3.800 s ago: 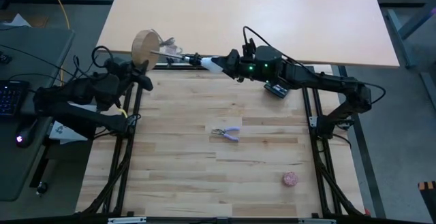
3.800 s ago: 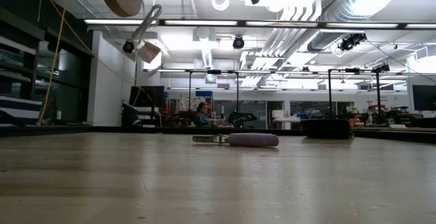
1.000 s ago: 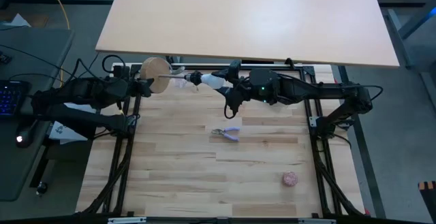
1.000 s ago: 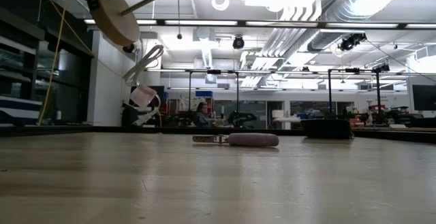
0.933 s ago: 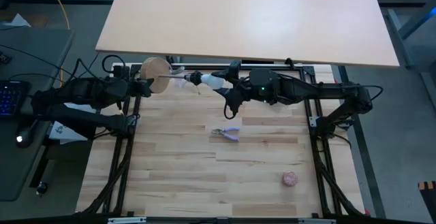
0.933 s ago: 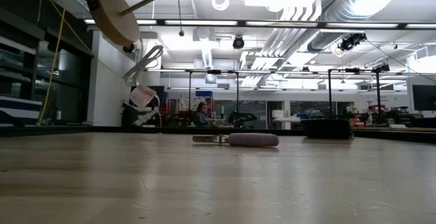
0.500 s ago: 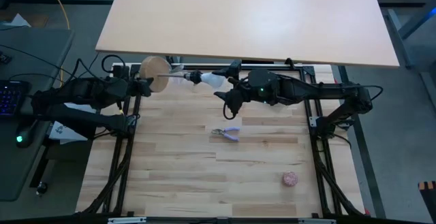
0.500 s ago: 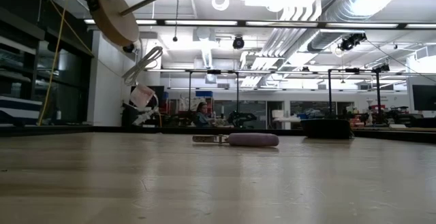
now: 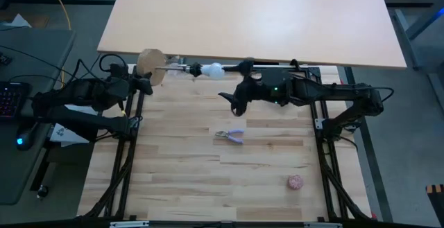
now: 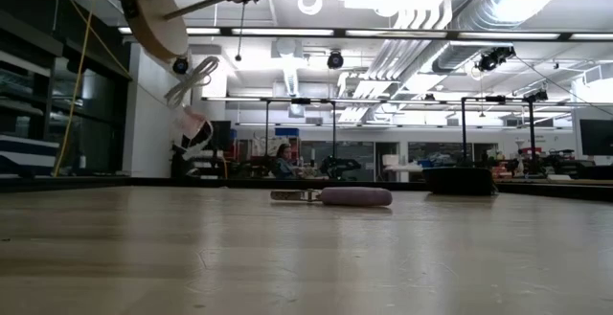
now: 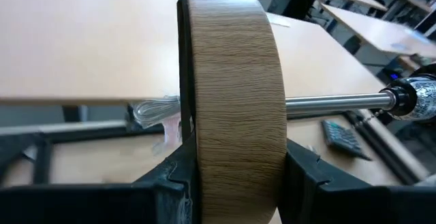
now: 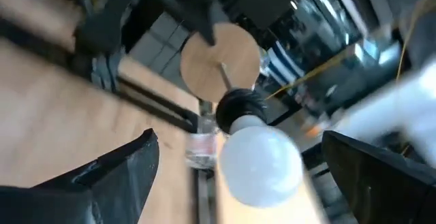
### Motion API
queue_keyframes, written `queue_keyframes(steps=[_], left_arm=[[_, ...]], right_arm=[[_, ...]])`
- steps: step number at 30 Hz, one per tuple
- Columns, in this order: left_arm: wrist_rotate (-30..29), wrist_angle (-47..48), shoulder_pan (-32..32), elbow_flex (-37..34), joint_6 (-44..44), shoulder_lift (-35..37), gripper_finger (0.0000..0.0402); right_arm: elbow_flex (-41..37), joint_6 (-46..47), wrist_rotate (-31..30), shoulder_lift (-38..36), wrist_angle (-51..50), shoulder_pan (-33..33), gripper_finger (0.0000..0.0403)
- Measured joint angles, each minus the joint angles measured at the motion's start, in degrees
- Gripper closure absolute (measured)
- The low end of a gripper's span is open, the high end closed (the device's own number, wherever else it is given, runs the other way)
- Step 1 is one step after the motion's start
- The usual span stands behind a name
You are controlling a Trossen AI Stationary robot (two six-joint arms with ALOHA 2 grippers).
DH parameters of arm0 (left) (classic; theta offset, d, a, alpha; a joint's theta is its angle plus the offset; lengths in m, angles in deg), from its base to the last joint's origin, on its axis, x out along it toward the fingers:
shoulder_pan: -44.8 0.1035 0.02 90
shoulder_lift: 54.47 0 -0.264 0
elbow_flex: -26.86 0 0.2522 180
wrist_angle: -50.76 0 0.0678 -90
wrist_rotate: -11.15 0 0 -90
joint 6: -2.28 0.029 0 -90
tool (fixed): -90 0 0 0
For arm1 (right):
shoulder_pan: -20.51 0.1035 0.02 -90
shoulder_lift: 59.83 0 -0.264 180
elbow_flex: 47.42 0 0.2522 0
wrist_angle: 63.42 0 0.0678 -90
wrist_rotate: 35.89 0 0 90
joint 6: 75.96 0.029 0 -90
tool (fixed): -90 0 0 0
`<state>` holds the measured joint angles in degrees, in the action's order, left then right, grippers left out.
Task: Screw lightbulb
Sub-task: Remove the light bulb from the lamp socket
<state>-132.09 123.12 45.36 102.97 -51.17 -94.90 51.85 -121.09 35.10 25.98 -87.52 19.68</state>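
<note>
lightbulb (image 9: pixel 214 69): white, seated in the black socket (image 9: pixel 195 68) at the end of a thin metal stem (image 9: pixel 177 66), held in the air above the far edge of the worktop (image 9: pixel 229 179), left of centre; free of both pincers.
lamp base: a round wooden disc (image 9: pixel 150 66) tipped on edge, with the stem running level from it toward the right.
left pincer (image 9: pixel 143 82): at the far left of the worktop, pinching the wooden disc across its rim; the left wrist view shows one dark finger (image 11: pixel 174 176) on each side of the disc.
right pincer (image 9: pixel 234 102): just right of the lightbulb and nearer than it, fingers spread wide and apart from the bulb; the right wrist view shows the bulb between and beyond the two dark fingers (image 12: pixel 116 166), touching neither.
pliers (image 9: pixel 230 136): purple-handled, lying flat at the middle of the worktop, well apart from both arms.
pink ball (image 9: pixel 295 182): near right part of the worktop, alone.
background: a pale tabletop (image 9: pixel 253 20) lies beyond the far edge; in the low view a person (image 10: pixel 283 160) sits far back in the room.
</note>
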Motion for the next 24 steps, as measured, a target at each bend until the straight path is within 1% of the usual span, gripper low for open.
queue_keyframes(steps=[2,5,7,9,10,14,16,19,24], left_arm=[[-1.3,0.0,0.0,0.0,3.0,0.0,0.0284],[-3.0,-1.2,0.0,-0.1,8.8,0.0,0.0284],[-4.0,-3.9,0.0,-0.1,13.3,0.0,0.0284],[-4.9,-7.8,0.0,-0.1,18.1,0.0,0.0284],[-5.2,-9.9,0.0,-0.1,20.5,0.0,0.0284],[-5.8,-19.2,0.0,-0.1,29.6,0.0,0.0284],[-5.8,-22.6,0.0,-0.1,32.8,0.2,0.0284],[-6.5,-26.1,0.0,-0.1,36.5,0.6,0.0284],[-6.9,-26.5,0.0,0.5,37.4,1.0,0.0284]], right_arm=[[0.0,9.9,0.0,-0.9,0.3,-0.2,0.0004],[0.0,31.9,0.4,-2.1,-0.2,-1.2,0.0004],[0.0,45.1,0.6,-2.4,-0.5,-2.4,0.0004],[0.0,54.1,0.5,-2.6,-0.9,-3.3,0.0004],[0.0,57.0,0.5,-2.6,-0.8,-3.8,0.0004],[0.0,66.7,0.9,-2.6,-0.8,-4.9,0.0004],[0.0,67.3,1.2,-2.6,-0.8,-4.9,0.0004],[0.0,65.7,1.4,-2.6,-0.4,-4.9,0.0004],[0.0,68.3,1.7,-2.5,3.1,-4.9,0.0004]])
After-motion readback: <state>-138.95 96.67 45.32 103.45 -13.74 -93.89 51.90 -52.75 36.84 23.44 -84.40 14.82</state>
